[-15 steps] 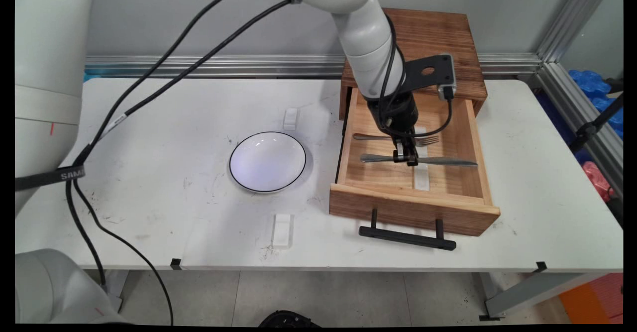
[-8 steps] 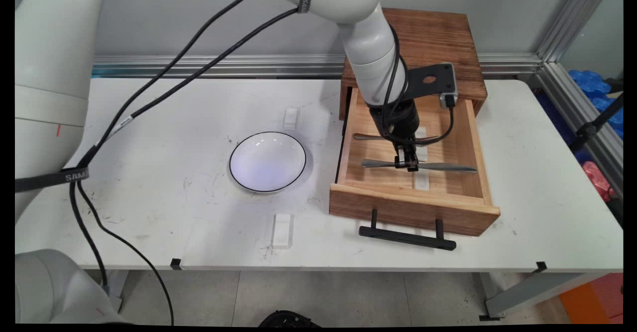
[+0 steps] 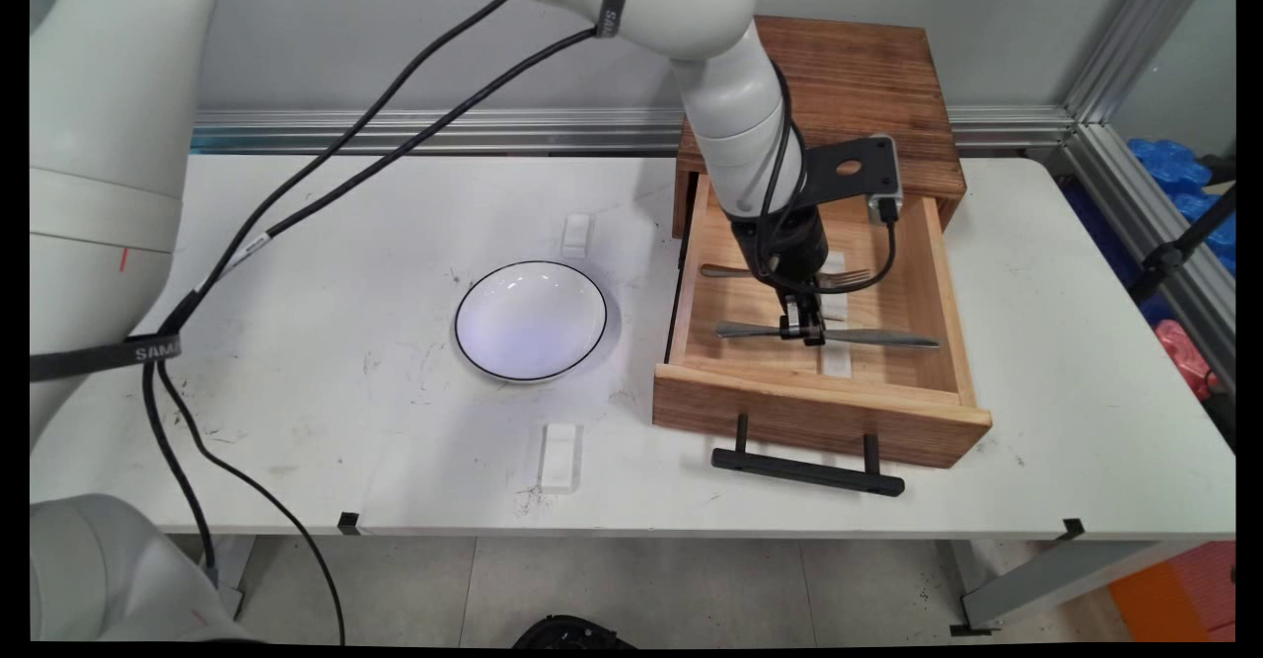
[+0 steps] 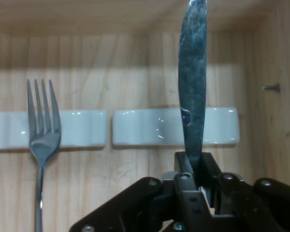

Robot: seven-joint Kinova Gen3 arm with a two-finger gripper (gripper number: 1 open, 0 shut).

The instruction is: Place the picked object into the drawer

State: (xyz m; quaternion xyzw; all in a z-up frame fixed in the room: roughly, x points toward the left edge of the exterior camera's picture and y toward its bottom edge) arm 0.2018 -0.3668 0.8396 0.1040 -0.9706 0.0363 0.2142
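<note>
My gripper (image 3: 804,330) reaches down into the open wooden drawer (image 3: 819,406) and is shut on a metal knife (image 3: 878,339), gripping it near its middle. The knife lies across the drawer, blade to the right, over a white rest (image 3: 837,360). In the hand view the knife (image 4: 192,96) rises straight up from between the fingers, crossing a white rest (image 4: 135,126). A metal fork (image 3: 718,270) lies farther back in the drawer; it shows as the fork (image 4: 42,135) left of the knife in the hand view.
The drawer belongs to a wooden cabinet (image 3: 858,76) at the back right and has a black handle (image 3: 807,471) in front. A white bowl with a dark rim (image 3: 530,321) stands left of it. Two small white blocks (image 3: 575,234) (image 3: 559,456) lie on the table.
The gripper with the knife has moved slightly toward the drawer's front and lower; the knife now lies a little nearer the front wall. The fork and bowl have not moved.
</note>
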